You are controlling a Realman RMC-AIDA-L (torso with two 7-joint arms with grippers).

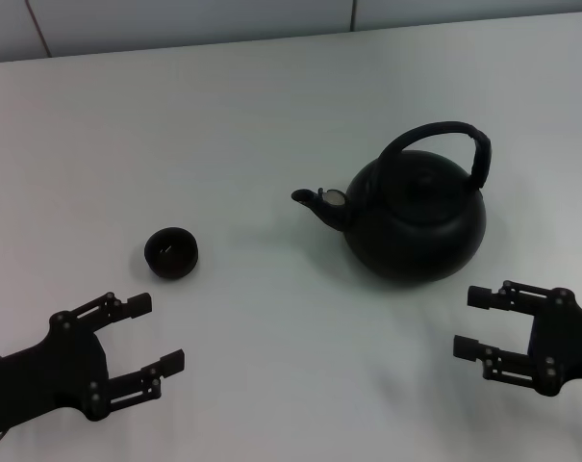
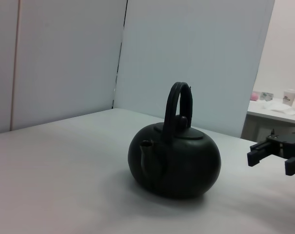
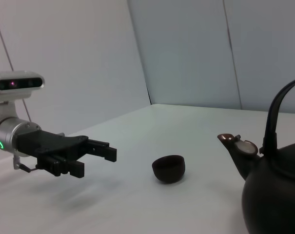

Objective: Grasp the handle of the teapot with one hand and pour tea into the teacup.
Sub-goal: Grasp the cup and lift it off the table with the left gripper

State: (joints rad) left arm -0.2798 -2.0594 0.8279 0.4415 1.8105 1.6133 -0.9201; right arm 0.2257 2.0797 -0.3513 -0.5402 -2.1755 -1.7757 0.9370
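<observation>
Black and matte, the teapot (image 1: 416, 217) stands upright on the white surface (image 1: 271, 125), toward the robot's right of centre. Its arched handle (image 1: 444, 140) rises over the lid, thicker along the side away from the spout (image 1: 315, 200). The spout points toward the robot's left, in the direction of the cup (image 1: 170, 253). The cup, small and dark, sits upright, well apart from the teapot and with nothing touching it.

Left gripper (image 1: 146, 335): low at the near left edge of the head view, just nearer the robot than the cup, its two fingers spread apart and holding nothing. The right wrist view shows the same gripper (image 3: 96, 156) raised clear of the surface beside the cup (image 3: 168, 168), with a grey camera housing (image 3: 16, 82) above its forearm.

Right gripper (image 1: 475, 322): low at the near right, just nearer the robot than the teapot, its fingers likewise spread and holding nothing, apart from the pot's body. The left wrist view shows this gripper (image 2: 269, 158) beside the teapot (image 2: 175, 158), not touching it, and the handle (image 2: 176, 105) seen nearly edge-on, standing upright above the lid. The spout (image 2: 148, 155) faces this camera.

Pale wall panels (image 2: 186, 53) stand behind the surface. At the far side of the left wrist view, a second table (image 2: 276, 109) carries a few small white items too small to identify.
</observation>
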